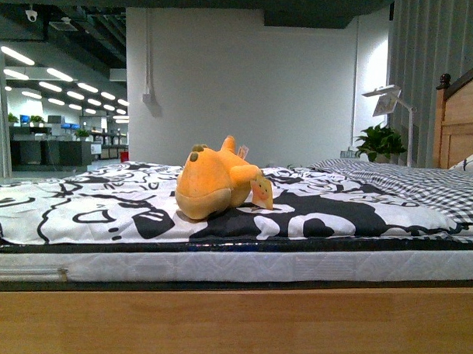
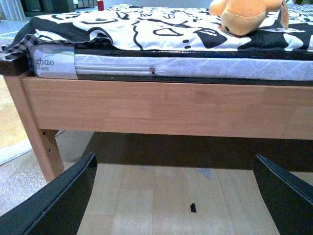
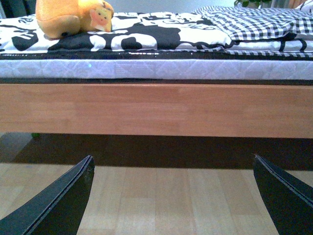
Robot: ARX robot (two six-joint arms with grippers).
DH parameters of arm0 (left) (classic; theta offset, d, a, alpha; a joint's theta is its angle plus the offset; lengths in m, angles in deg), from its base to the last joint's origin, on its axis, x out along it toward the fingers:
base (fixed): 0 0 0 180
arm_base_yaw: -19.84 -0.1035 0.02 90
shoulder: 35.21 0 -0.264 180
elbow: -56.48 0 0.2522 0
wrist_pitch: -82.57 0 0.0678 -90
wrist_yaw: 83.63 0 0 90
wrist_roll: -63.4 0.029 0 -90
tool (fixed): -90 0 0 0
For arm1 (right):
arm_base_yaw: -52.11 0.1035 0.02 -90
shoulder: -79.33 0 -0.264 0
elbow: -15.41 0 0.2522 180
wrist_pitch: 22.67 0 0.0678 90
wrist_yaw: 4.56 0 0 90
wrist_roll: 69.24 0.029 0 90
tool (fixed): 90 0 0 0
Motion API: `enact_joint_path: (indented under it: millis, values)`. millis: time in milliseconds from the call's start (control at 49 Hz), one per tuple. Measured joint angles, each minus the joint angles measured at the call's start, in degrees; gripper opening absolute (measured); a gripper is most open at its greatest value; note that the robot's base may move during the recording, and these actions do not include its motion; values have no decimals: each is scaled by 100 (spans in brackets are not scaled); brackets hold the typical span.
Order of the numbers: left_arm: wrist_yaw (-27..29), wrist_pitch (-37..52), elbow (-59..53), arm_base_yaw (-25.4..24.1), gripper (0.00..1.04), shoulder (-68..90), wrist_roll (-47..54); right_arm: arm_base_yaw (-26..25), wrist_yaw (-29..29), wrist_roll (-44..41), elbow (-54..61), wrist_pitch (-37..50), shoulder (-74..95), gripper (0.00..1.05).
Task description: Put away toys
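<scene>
Fingers [image 2: 58, 200] of left gripper [image 2: 174, 159] and right gripper [image 3: 172, 159] are spread wide, holding nothing. Plush toy [image 1: 213, 184] lies on the patterned sheet [image 1: 103, 207] near the mattress [image 1: 295, 264] edge. Its long axis runs crosswise in the front view, with the tag [image 1: 262, 192] at its right end.

The plush toy [image 2: 242, 17] is cut off by the frame edge in both wrist views. The print on its tag [image 1: 262, 192] is too small to be read. The headboard [image 1: 460, 115] is cut by the right edge of the front view. Of the left gripper [image 2: 174, 155] and right gripper [image 3: 171, 157] only the tips of the jaws are shown.
</scene>
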Motion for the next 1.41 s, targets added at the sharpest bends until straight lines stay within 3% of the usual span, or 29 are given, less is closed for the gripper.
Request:
enact_joint_path:
  millis: [960,980,1062,1103,1185,1266,1409]
  values:
    - [2,0,0,4,99,2,2,0,-15,0,0,0,0,98]
    - [2,0,0,4,99,2,0,-59,-254,57,-4,-2,42,98]
    - [-2,0,0,4,99,2,0,-813,-2111,758,-94,667,879,98]
    - [2,0,0,4,99,0,2,-997,-2382,927,-238,1235,1471,98]
    - [0,0,0,4,99,2,0,-955,-2199,1043,-726,2404,2671,98]
    - [0,0,0,4,99,2,0,-570,-1637,1034,-1388,3272,3821,98]
    - [0,0,0,4,99,0,0,177,-933,846,-2378,3539,4972,98]
